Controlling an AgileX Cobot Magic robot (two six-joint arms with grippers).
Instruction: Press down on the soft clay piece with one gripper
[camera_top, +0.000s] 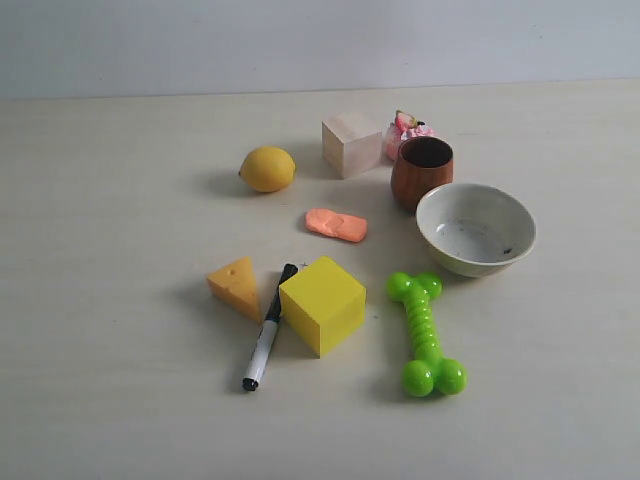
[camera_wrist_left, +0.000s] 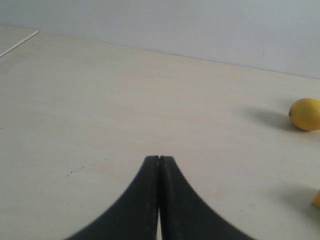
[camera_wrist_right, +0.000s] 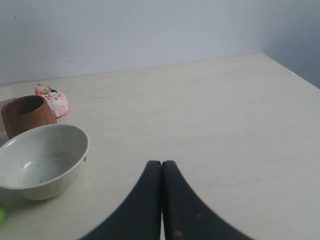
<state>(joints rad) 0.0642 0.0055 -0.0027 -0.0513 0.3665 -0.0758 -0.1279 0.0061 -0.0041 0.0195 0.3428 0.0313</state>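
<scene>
The soft clay piece (camera_top: 336, 225), a flat matte salmon-orange oblong with rounded ends, lies on the pale wood-grain table (camera_top: 110, 390) between a glossy yellow lemon (camera_top: 268, 168), a dark turned-wood cup (camera_top: 421, 171) and a smooth yellow cube (camera_top: 322, 304). Neither wrist view shows it, so where it lies from either gripper cannot be told. The left gripper (camera_wrist_left: 159, 159) has its black curved jaws pressed together on nothing. The lemon sits ahead of it, well off to one side, and an orange sliver (camera_wrist_left: 316, 199) at the frame's edge is cut off. The right gripper (camera_wrist_right: 161, 163) is likewise closed and empty. Ahead of it to one side stand a speckled off-white ceramic bowl (camera_wrist_right: 45, 162), the cup beyond that, and a small pink figure (camera_wrist_right: 54, 101) too blurred to make out.
</scene>
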